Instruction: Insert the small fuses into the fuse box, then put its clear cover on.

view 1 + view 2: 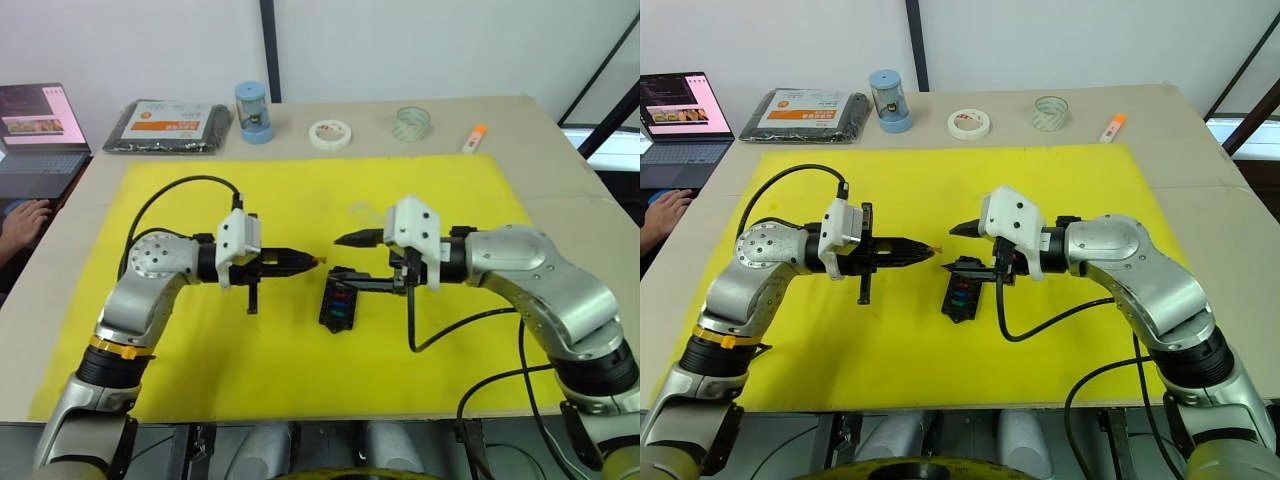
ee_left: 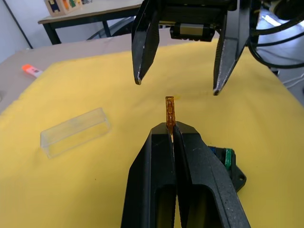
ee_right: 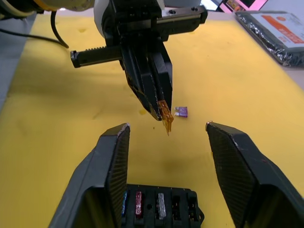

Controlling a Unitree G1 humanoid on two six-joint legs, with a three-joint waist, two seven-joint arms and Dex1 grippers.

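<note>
The black fuse box (image 1: pixel 340 305) lies on the yellow mat (image 1: pixel 200 360) with several coloured fuses in its slots (image 3: pixel 142 202). My left gripper (image 1: pixel 310 259) hovers just left of the box, shut on an amber fuse (image 2: pixel 169 111) that sticks out past its fingertips. My right gripper (image 1: pixel 337 256) faces it from the right, open, one finger above the box's far end. The amber fuse (image 3: pixel 166 118) hangs in front of the open jaws. A purple-grey fuse (image 3: pixel 181 111) lies loose on the mat. The clear cover (image 2: pixel 76 131) rests empty on the mat beyond the box.
Along the table's far edge sit a black packet with an orange label (image 1: pixel 168 125), a blue cylinder (image 1: pixel 253 111), a white tape roll (image 1: pixel 329 133), a clear tape roll (image 1: pixel 411 123) and an orange-tipped marker (image 1: pixel 474 137). A laptop (image 1: pixel 40 135) and a person's hand (image 1: pixel 25 220) are at the left.
</note>
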